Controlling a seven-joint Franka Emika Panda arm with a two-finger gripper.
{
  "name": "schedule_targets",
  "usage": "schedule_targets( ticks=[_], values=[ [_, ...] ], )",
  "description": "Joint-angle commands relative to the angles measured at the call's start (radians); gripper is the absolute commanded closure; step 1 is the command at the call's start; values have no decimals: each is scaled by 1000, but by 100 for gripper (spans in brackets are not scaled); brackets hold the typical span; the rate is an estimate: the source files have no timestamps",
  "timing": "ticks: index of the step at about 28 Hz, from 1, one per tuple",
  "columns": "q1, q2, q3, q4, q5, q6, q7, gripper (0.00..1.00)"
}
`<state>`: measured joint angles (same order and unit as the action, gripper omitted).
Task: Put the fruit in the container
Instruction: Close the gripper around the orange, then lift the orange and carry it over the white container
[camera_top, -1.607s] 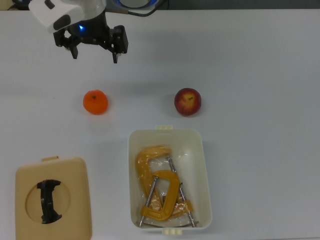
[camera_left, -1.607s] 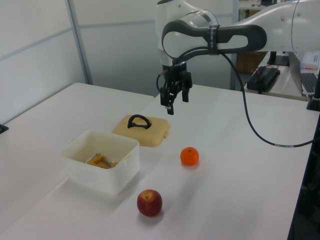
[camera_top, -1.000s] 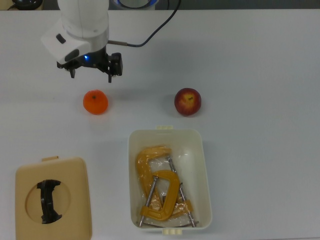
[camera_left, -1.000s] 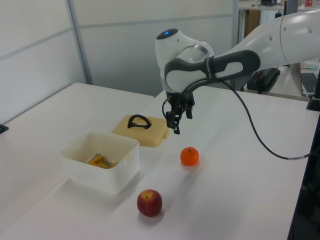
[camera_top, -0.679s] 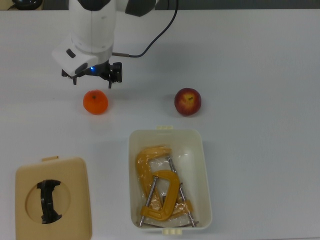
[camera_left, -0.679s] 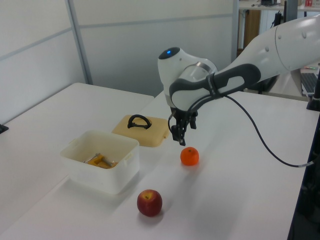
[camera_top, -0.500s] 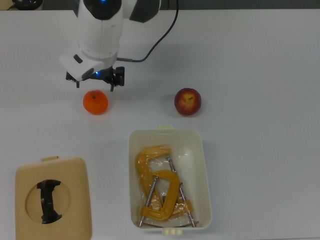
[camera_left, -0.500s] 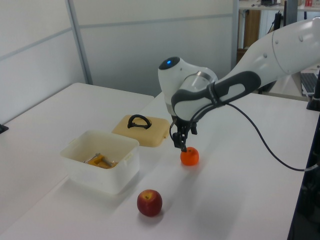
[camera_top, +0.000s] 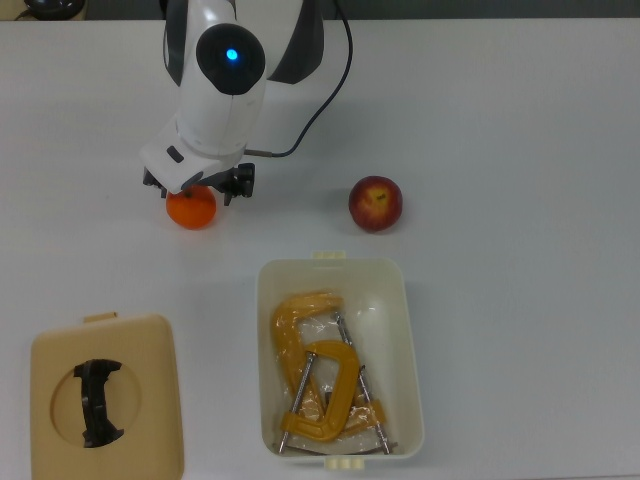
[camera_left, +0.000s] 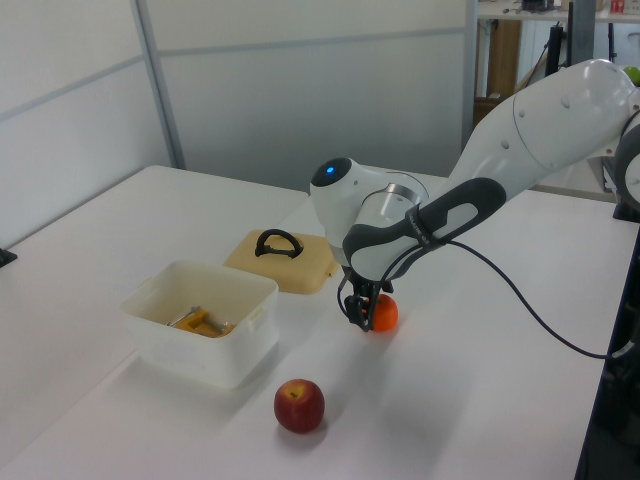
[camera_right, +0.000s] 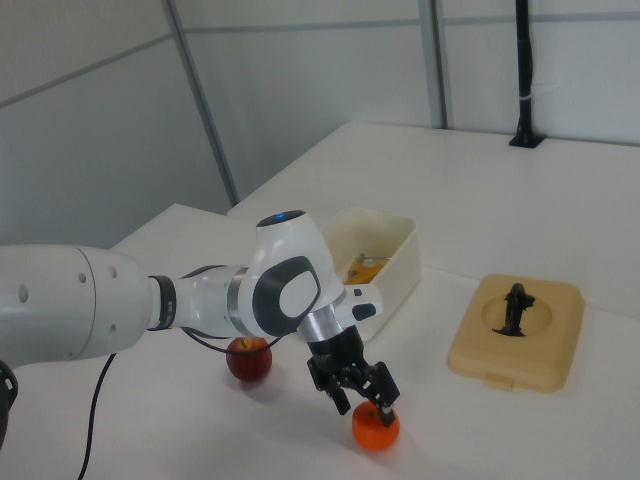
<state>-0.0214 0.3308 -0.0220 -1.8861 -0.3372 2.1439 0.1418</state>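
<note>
Gripper (camera_right: 362, 398) spread wide, straddling the top of the orange (camera_top: 190, 209), nothing clamped. Orange in the upper left of the top view, directly beneath the fingers (camera_right: 385, 393), one either side in the right view, so only a short drop and a squeeze probably needed. Round fruit, no long axis to match. Apple (camera_top: 375, 203) at upper centre, well apart from the jaws. Container (camera_top: 408, 357) at lower centre, holding yellow clamps (camera_top: 318, 375); beige lid (camera_top: 150, 350) at lower left.
</note>
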Motion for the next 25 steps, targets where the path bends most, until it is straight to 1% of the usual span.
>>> schedule_targets(
  ticks=[1, 2, 3, 5, 7, 9, 10, 14, 18, 19, 22, 23, 25],
  values=[
    [1, -1, 1, -18, -36, 27, 45, 0],
    [1, 1, 1, -18, -37, 27, 45, 0],
    [1, 4, 1, -18, -37, 27, 45, 3],
    [0, 11, 1, -16, -37, 27, 45, 24],
    [-3, 11, 1, -15, -37, 27, 45, 55],
    [-6, 11, 1, -11, -37, 25, 45, 89],
    [-5, 10, 1, -10, -37, 24, 45, 100],
    [-8, -2, -1, -7, -28, 22, 45, 100],
    [-20, -42, -6, 11, 0, 17, 44, 100],
    [-26, -61, -6, 31, 45, 14, 41, 100],
    [-28, -87, -10, 70, 131, 8, 38, 100],
    [-26, -96, -18, 100, 170, -18, 38, 100],
    [-26, -98, -21, 142, 190, -59, 44, 100]
  ],
)
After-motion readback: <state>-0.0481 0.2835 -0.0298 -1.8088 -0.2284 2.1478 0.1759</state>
